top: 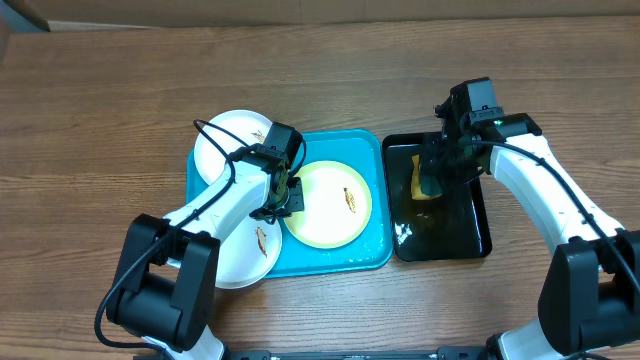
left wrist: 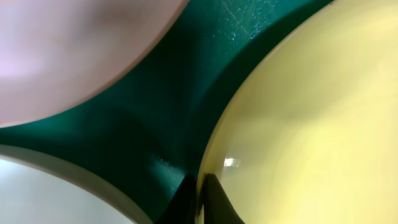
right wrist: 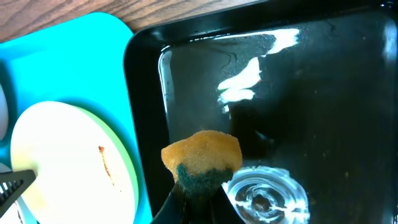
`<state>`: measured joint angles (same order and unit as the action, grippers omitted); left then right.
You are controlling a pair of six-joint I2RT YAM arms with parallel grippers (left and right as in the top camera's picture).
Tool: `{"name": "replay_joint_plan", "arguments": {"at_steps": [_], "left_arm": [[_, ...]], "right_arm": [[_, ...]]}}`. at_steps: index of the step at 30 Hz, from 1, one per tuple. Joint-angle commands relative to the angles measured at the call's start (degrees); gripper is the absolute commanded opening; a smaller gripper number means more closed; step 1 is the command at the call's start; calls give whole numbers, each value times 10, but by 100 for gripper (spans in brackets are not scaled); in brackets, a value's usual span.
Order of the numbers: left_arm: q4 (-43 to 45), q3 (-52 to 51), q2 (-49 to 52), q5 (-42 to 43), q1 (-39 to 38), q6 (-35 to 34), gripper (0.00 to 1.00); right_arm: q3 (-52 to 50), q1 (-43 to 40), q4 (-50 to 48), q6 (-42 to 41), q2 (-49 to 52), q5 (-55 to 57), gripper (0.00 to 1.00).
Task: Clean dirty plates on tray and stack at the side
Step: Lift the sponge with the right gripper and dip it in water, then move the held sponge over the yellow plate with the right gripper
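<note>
No legible text, label, brand or number on plates [top: 328, 204], tray [top: 352, 259] or elsewhere.

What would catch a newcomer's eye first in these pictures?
The bright turquoise tray mid-table, carrying a yellow-green plate with a brown smear, whose rim the left gripper pinches. Two white plates overlap the tray's left edge. On the right, the right gripper holds an orange sponge over a wet black tray.

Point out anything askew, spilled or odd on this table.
The rear white plate and the front white plate hang off the left edge of the blue tray. They and the green-rimmed plate carry brown smears. Liquid pools in the black tray.
</note>
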<state>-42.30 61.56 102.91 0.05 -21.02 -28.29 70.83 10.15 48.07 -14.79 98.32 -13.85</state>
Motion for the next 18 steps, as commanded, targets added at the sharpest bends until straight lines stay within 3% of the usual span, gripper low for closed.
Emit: {"name": "replay_joint_plan", "arguments": {"at_steps": [1,18], "left_arm": [[-5,4,0,-36,-3,13,4],[-1,4,0,-36,-4,12,4]], "right_arm": [[4,-3,-2,-7,0,-19,4],[4,43,-28,-7,0,-162,4]]}}
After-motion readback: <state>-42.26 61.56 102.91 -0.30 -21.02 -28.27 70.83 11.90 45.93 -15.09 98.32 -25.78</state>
